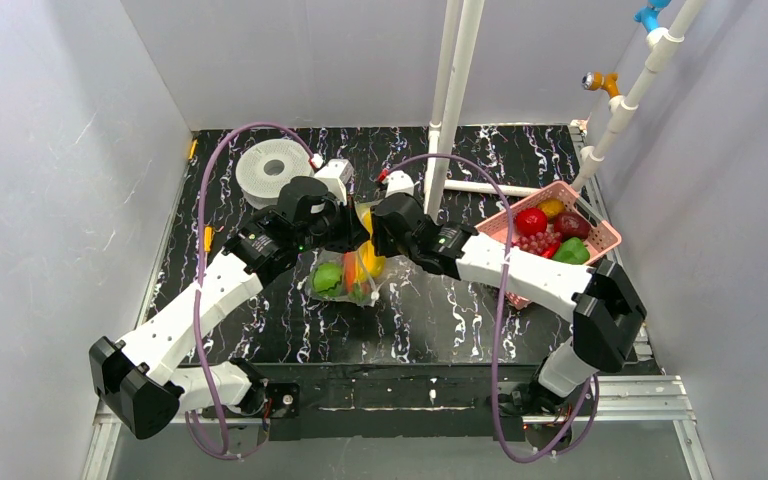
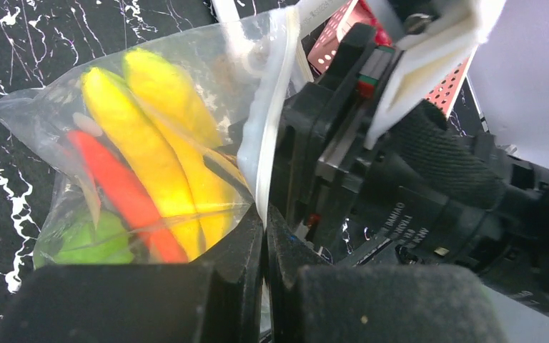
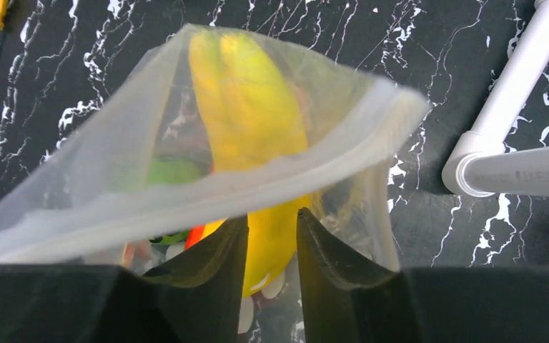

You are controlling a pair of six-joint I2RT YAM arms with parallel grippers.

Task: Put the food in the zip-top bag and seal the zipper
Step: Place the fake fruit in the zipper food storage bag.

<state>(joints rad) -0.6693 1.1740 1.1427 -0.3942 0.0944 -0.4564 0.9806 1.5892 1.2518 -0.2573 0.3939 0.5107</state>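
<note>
The left gripper [image 2: 264, 232] is clenching on the mouth edge of the zip-top bag [image 2: 57, 114], and the zipper [image 2: 266, 143] is running up and away from its closed fingers. The right gripper [image 3: 271, 236] is holding its fingers a little apart and is grasping nothing that I can see. The zipper is lying crosswise just beyond its fingertips, with its long axis going from low left to high right in that wrist view. So the right arm is nearer to the free part of the strip; I judge it is needing only a small advance before closing over it.

The bag is sitting between the two grippers at the middle of the black marbled table [image 1: 440, 320], with its lower end seeming to rest there. The food [image 3: 250, 107] inside is showing yellow, red and green through the film. Farther right, more food is lying in the pink basket [image 1: 605, 235]. At the back, a round spool [image 1: 270, 170] is sitting near the white pipes [image 1: 455, 90], and grey walls [image 1: 50, 150] are enclosing everything.
</note>
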